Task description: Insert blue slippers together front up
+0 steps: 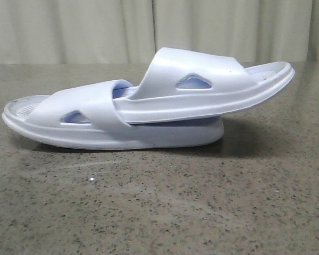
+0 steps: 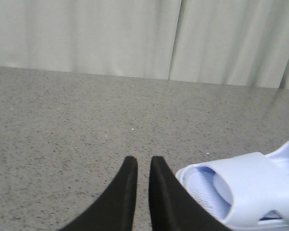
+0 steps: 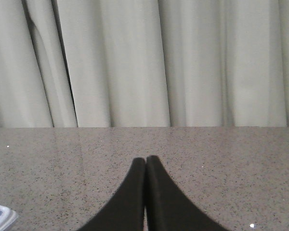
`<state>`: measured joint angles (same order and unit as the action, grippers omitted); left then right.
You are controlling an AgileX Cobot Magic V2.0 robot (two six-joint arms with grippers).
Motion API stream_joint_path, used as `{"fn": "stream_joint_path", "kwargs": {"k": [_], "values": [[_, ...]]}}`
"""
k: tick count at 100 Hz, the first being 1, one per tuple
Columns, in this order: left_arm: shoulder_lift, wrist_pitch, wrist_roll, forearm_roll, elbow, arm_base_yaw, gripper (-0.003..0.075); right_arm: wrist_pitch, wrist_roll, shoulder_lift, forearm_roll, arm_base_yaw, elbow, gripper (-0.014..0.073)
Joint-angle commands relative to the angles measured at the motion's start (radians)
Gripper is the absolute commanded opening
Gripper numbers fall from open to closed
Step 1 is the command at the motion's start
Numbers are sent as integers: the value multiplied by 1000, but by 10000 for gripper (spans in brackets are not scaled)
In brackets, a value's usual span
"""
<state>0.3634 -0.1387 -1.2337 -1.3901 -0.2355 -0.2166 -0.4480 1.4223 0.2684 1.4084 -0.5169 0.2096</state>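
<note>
Two very pale blue, almost white moulded foam slide sandals [image 1: 149, 103] lie nested on a speckled grey-brown stone table [image 1: 159, 212], filling the middle of the front view. The lower slipper [image 1: 95, 127] rests flat on its sole. The upper slipper [image 1: 202, 87] has one end pushed under the lower one's wide strap, and its other end juts out to the right, lifted clear of the table. Both show a triangular side cut-out. Pale pleated curtains [image 1: 69, 26] hang behind the table.

Neither arm appears in the front view. In the left wrist view, the left gripper [image 2: 140, 166] hovers over bare table with its black fingers nearly together, a thin gap between them, gripping nothing; one slipper lies just beside it. In the right wrist view, the right gripper [image 3: 145, 163] has its fingers pressed together on nothing, and only a corner of a slipper shows at the frame's edge.

Judging by appearance, the foam looks light, springy and fairly smooth, so a firm pinch should dent rather than damage it. The wide strap or the thick sole edge seem the best places to hold. The pair already looks joined.

No containers are in sight.
</note>
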Motion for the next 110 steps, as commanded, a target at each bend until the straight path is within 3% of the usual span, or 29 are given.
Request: {"fn": "stream_joint_path", "kwargs": {"k": [1,13,32,42,57,77,110], "values": [[-22,77,5,61,-23,-7,16,-11,14,5,-33,4,27,-107],[-75,94,137,361,-21,-7,16,-11,14,5,-33,4,27,-107],[-172,89,831,1077,7,28,16,-11,14,5,-33,4,27,-107],[-210,87,1072,1278,46,83,16,-11,14,5,-33,4,27,-107],[-283,87,1144,1345,111,152,16,-11,14,5,-33,4,27,-107],[-399,87,1144,1399,166,154,16,-11,14,5,-33,4,27,-107],[-397,120,1163,1400,240,154,16,-13,14,5,-33,4,27,-107]]}}
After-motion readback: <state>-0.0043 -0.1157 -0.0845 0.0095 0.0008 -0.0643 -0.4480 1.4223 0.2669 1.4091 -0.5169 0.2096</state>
